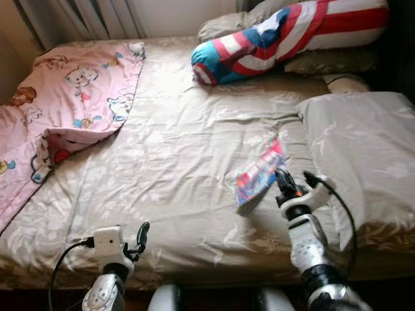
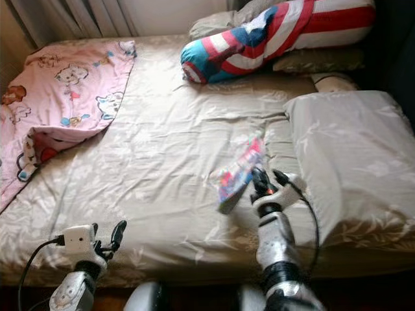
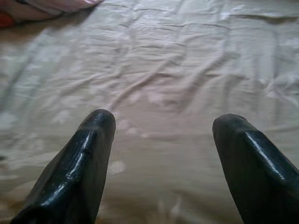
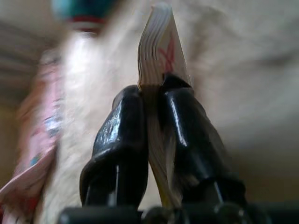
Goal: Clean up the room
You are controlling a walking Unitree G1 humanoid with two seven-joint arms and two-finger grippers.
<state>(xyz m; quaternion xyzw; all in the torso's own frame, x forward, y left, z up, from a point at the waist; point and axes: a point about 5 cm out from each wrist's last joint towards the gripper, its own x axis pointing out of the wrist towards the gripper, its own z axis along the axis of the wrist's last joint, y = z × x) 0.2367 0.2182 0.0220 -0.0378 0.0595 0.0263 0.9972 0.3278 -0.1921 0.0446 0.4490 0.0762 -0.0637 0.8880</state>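
Bed (image 1: 175, 194) under a creased beige sheet takes up most of the head views, with a pink cartoon-print blanket (image 1: 71, 103) folded back at upper left, a grey pillow (image 1: 369, 155) at right and a red, white and blue striped bolster (image 1: 285, 35) along the top. Right of centre, the right gripper (image 1: 285, 184) is clamped on a colourful paperback book, lifted off the sheet and blurred. The right wrist view shows both black fingers (image 4: 187, 135) pinching its stacked page edges. It looks light and floppy, so the free end will likely sag; a hold nearer the spine should keep it closed. At lower left, the left gripper (image 1: 133, 243) hovers over bare sheet, fingers (image 3: 88, 158) spread apart, empty
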